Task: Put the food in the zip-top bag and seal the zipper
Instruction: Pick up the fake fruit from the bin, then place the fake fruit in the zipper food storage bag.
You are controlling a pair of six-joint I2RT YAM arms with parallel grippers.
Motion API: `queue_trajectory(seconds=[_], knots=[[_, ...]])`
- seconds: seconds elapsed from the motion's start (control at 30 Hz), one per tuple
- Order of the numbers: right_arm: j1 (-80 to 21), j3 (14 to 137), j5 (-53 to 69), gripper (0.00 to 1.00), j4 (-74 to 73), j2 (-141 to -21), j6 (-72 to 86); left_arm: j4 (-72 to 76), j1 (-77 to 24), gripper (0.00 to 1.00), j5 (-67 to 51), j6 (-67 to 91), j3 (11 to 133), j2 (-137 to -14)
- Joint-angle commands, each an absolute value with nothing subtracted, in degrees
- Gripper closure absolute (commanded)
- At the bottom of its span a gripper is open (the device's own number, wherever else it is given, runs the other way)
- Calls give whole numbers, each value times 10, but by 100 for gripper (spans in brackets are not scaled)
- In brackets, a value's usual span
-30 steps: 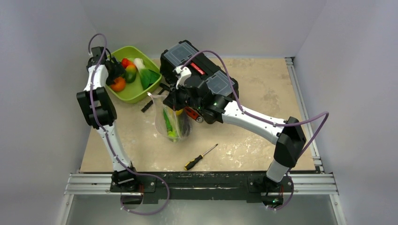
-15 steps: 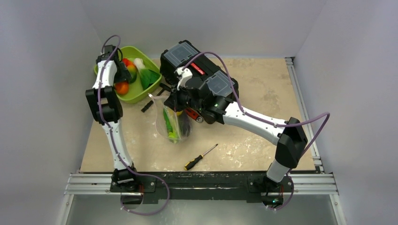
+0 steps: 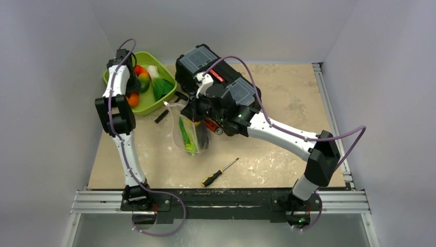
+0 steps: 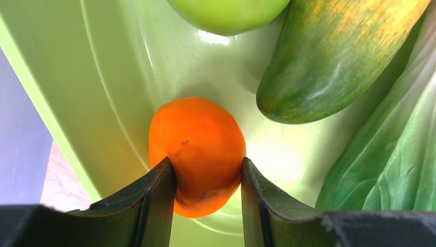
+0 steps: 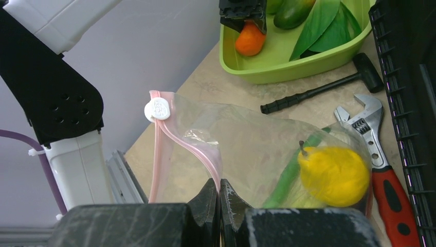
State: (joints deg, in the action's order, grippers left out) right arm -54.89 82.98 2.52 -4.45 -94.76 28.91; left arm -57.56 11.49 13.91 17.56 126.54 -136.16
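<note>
My left gripper (image 4: 205, 165) is down in the lime-green tray (image 4: 103, 77), its two fingers pressed against both sides of the toy orange (image 4: 198, 149). In the top view this gripper (image 3: 130, 92) and the orange (image 3: 133, 100) are at the tray's left side. My right gripper (image 5: 220, 186) is shut on the pink zipper (image 5: 191, 149) of the clear zip-top bag (image 5: 247, 144) and holds its mouth up. A white slider (image 5: 157, 109) sits on the strip. A yellow pear (image 5: 334, 175) and a green stalk (image 5: 288, 175) lie inside the bag (image 3: 187, 136).
A green apple (image 4: 226, 13), a green-yellow fruit (image 4: 329, 56) and a leafy green (image 4: 391, 154) share the tray. The black toolbox (image 3: 216, 82) stands behind the bag. A red-handled wrench (image 5: 383, 170), a black T-handle tool (image 5: 319, 90) and a screwdriver (image 3: 220, 172) lie on the table.
My left gripper moved a little sideways at the tray's left side and closed round the orange. My right gripper keeps hold of the bag's strip, nearly still.
</note>
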Motion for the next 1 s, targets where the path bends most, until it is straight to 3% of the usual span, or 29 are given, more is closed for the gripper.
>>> queue_trajectory(seconds=[0.0, 0.2, 0.37, 0.57, 0.77, 0.97], knots=[[-545, 827, 19, 100, -16, -923, 290, -594, 117, 83, 97, 169, 1255, -1297], [-545, 823, 8, 100, -15, -926, 289, -585, 115, 93, -16, 197, 1204, -1176], [-545, 829, 1, 100, -21, -935, 290, -563, 106, 100, -124, 226, 1089, -1033], [-545, 844, 10, 100, -33, -946, 293, -484, 68, 100, -301, 268, 890, -793], [-545, 873, 14, 100, -53, -948, 292, -453, 53, 100, -369, 299, 758, -552], [-545, 897, 31, 100, -67, -952, 311, -390, 37, 100, -439, 378, 673, -399]])
